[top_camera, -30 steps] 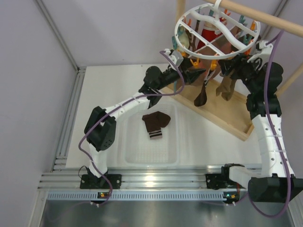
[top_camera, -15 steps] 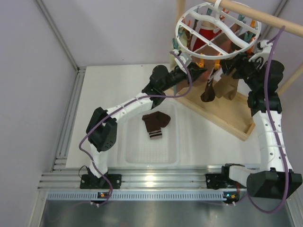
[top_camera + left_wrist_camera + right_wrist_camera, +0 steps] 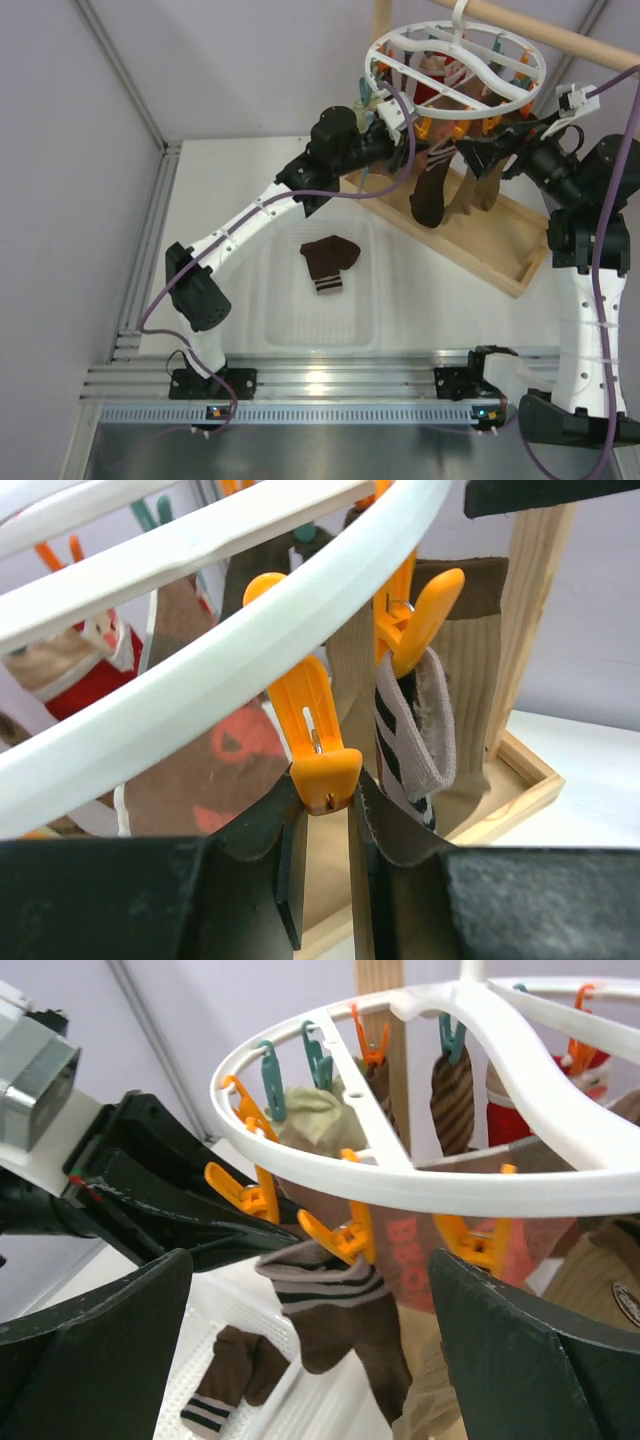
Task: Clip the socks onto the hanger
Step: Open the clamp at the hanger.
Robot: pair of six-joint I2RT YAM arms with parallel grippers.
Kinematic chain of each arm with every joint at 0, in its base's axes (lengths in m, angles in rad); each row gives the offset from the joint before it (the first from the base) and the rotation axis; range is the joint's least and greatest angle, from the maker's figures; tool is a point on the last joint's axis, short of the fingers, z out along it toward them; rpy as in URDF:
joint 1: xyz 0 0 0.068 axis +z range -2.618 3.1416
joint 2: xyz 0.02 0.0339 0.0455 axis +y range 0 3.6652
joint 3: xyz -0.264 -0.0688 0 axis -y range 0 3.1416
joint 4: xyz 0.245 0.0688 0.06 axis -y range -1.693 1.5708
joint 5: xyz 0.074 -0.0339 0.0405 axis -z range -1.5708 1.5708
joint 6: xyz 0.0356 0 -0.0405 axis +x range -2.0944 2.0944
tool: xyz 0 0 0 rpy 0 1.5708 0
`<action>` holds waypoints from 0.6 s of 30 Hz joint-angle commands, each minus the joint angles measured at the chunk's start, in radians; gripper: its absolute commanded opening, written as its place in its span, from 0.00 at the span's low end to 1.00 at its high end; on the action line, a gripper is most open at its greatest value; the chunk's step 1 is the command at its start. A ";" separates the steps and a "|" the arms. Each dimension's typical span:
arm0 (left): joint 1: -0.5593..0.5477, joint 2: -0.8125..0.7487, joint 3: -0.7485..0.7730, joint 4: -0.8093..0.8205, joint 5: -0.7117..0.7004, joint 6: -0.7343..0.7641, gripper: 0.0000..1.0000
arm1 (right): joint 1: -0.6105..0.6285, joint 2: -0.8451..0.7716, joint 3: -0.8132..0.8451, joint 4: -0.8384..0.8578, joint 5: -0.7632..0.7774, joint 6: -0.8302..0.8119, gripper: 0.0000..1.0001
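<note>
Socks: two small dark-brown fabric socks with pale cuff stripes. One, the hung sock (image 3: 428,195), dangles by its cuff from a peg on the hanger, above the wooden plank stand (image 3: 480,240) on the far right. The other, the loose sock (image 3: 328,262), lies flat in the clear plastic tray (image 3: 300,335) on the white desk (image 3: 200,180), near the middle.
Hanger: round white plastic ring hanger (image 3: 450,1188) with orange and teal pegs, hung high at the far right.
Left fingers: left fingers (image 3: 326,800) are narrow and closed about the lower end of an orange plastic peg (image 3: 310,720), just left of the peg that grips the hung sock.
Right fingers: right fingers (image 3: 310,1260) are spread wide and empty, facing the hanger from the right.
Step in hand: one sock looks clipped and the second is not yet picked up, so the task seems about half done.
Next move: probably both arms stay up at the hanger and work at the pegs and the hung sock. The loose sock stays in the tray for now.
</note>
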 commanded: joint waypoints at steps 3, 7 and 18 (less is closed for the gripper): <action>-0.035 -0.035 0.098 -0.145 0.045 0.049 0.00 | -0.013 0.024 0.085 -0.061 -0.185 0.045 1.00; -0.047 -0.024 0.129 -0.193 0.076 0.055 0.00 | 0.009 0.042 0.034 0.034 -0.226 0.164 0.98; -0.062 0.003 0.209 -0.273 0.097 0.040 0.00 | 0.203 0.068 -0.027 0.136 0.010 0.151 0.79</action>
